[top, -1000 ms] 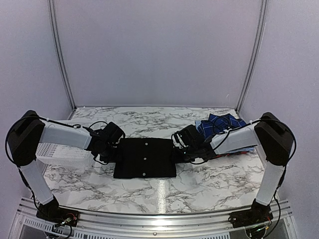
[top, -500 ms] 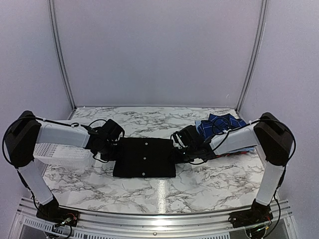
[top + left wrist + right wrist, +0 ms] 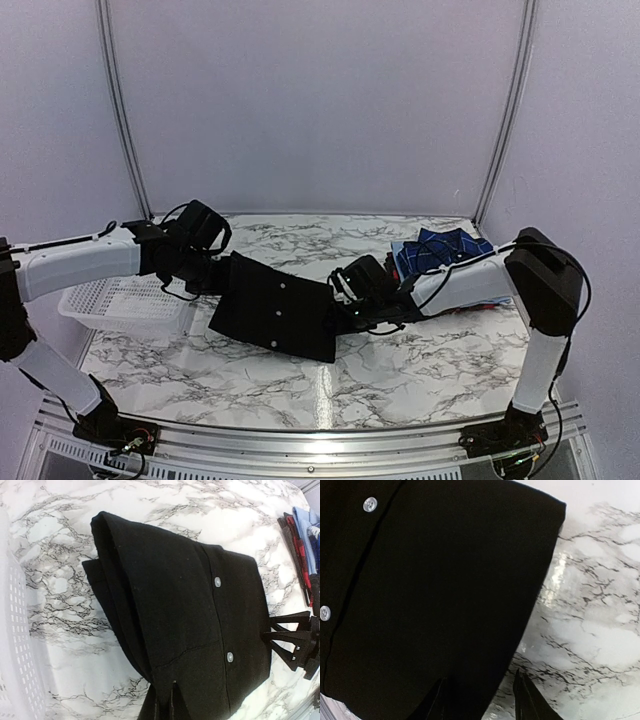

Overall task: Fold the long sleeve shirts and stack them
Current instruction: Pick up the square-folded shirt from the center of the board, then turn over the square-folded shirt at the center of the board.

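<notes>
Top external view: the black shirt (image 3: 275, 305), folded into a flat oblong, lies mid-bench between the two arms. Its long axis runs slantwise, from the far left down to the near right, and the left end looks to be held up off the marble bench (image 3: 420, 360). The row of small white buttons crosses the shirt the short way.

The left pincer (image 3: 220, 272) is at the far-left end. In the left wrist view its fingers (image 3: 159, 707) are clenched tight on the black cloth at the bottom of the frame, and the layered fold edge runs away from them along the shirt's left side.

The right pincer (image 3: 343, 300) meets the near-right end. In the right wrist view its fingers (image 3: 525, 692) stand apart, one over the black cloth and one showing against the bench beside the shirt's edge. Whether they pinch the cloth I cannot tell.

A white mesh basket (image 3: 110, 300) sits at the left edge of the bench, just beside the left arm. At the far right lies a pile of other shirts (image 3: 440, 248), blue plaid on top. The left wrist view shows light blue and red cloth there.
</notes>
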Motion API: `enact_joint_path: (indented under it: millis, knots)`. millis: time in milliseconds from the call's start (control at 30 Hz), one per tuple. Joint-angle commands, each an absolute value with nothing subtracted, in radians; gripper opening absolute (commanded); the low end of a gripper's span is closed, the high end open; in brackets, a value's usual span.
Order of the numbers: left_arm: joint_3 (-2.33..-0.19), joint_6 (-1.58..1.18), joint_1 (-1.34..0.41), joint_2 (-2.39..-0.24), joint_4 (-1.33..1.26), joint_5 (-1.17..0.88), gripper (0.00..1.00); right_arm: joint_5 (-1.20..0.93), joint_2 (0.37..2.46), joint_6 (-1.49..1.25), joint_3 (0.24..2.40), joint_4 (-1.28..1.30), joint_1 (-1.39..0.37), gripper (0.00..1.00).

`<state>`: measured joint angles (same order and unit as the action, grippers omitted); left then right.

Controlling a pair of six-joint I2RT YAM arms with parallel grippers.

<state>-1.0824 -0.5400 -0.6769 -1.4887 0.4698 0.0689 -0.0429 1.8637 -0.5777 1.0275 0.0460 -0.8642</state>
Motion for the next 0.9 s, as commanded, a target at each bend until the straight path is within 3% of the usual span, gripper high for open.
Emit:
enact_joint_path:
  millis: [0, 500, 867]
  knots:
    - [-1.163, -0.469, -0.651, -1.43, 0.582, 0.048, 0.0, -0.049, 1.928, -0.6, 1.121, 0.06, -0.906, 0.4]
    - [-1.404, -0.366, -0.614, -1.416, 0.741, -0.018, 0.0, -0.123, 2.193, -0.649, 1.426, 0.043, -0.952, 0.36]
    - [-1.562, -0.328, -0.614, -1.534, 0.81, -0.1, 0.0, -0.269, 2.413, -0.707, 1.712, 0.008, -0.991, 0.5]
